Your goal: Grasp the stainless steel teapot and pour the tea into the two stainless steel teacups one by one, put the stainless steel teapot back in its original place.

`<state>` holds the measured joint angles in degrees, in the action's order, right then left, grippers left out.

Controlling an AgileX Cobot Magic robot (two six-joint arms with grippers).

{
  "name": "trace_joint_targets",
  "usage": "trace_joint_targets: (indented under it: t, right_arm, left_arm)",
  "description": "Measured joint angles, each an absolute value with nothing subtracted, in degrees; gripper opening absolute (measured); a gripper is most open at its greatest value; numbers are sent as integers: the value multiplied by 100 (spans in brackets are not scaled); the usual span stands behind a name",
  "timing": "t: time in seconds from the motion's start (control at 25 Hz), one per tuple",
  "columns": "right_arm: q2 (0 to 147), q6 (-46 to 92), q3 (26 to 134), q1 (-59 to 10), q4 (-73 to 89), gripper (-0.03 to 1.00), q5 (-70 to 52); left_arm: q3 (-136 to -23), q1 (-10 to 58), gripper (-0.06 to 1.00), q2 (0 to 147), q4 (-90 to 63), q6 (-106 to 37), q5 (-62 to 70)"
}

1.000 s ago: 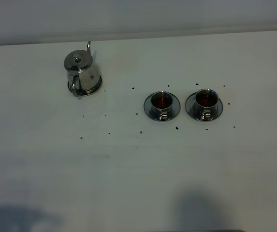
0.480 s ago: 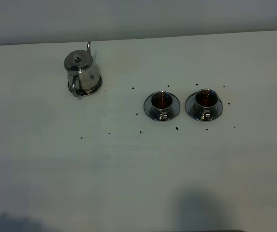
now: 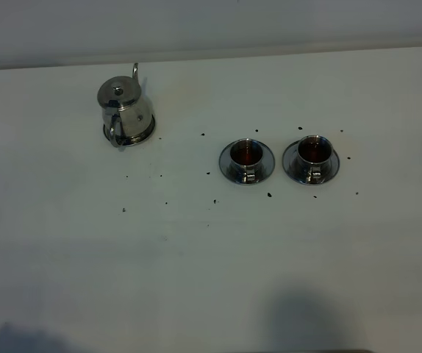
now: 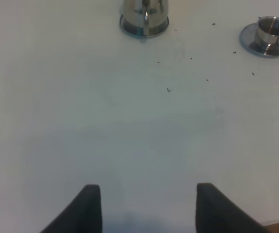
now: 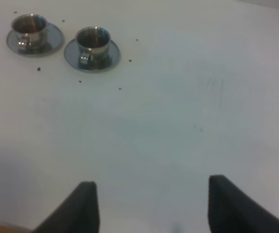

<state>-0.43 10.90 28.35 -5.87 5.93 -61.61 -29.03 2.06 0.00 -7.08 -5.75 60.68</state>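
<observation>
Exterior high: stainless steel teapot (image 3: 126, 112) stands upright on its saucer (image 3: 145, 134) at the table's far left, loop handle toward the near edge, spout away. Two stainless steel teacups (image 3: 246, 154) (image 3: 315, 151) sit on their saucers side by side, well apart from the pot, both showing dark tea. Dark specks dot the white table (image 3: 211, 257). No arm visible.

Left wrist: left gripper (image 4: 144, 206) spread wide, empty, far short of the teapot.

Right wrist: right gripper (image 5: 149, 204) likewise wide, empty, cups distant.

Judgement: polished steel, rigid, likely slippery, liquid-weighted; the loop handle is the best hold.
</observation>
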Motion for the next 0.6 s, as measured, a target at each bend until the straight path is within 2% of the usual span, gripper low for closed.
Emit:
trace_joint_targets:
  t: [0.6]
  right_arm:
    - [-43,1083,2835,-587,593,48,-6161]
  left_arm:
    - [-2903,206,47,0,-708,-575,6068]
